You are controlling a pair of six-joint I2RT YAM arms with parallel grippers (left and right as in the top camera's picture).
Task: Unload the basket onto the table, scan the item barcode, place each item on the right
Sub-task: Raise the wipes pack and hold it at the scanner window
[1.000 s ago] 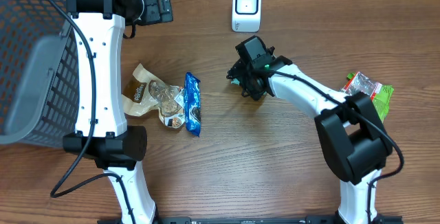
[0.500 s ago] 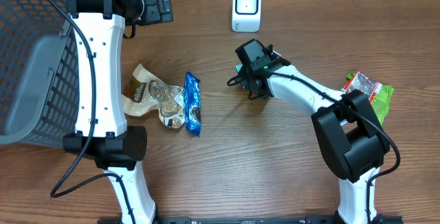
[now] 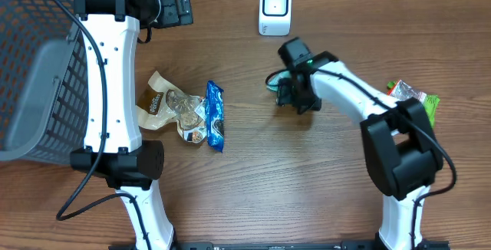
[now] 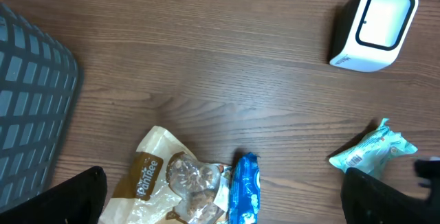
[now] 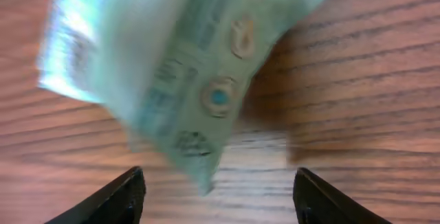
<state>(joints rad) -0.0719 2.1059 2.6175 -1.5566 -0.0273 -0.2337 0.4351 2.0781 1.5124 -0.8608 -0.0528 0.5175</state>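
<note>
The item, a pale teal packet [image 3: 275,80], lies on the wooden table below the white barcode scanner [image 3: 275,9]. In the left wrist view a white barcode label shows on the teal packet [image 4: 372,149], with the scanner [image 4: 375,25] above it. My right gripper [image 3: 289,90] hovers just right of the packet. In the right wrist view its jaws stand open, and the blurred packet [image 5: 185,66] sits ahead of the gripper [image 5: 218,177], ungripped. My left gripper [image 3: 178,6] hangs open at the back left, nothing between its fingers [image 4: 75,198].
A brown snack bag [image 3: 163,103] and a blue packet [image 3: 215,116] lie left of centre. A red packet [image 3: 403,93] and a green one [image 3: 428,110] lie at the right. A grey basket [image 3: 34,74] fills the left edge.
My right gripper has shifted to the right, and more of the teal packet now shows. The left arm has not moved.
</note>
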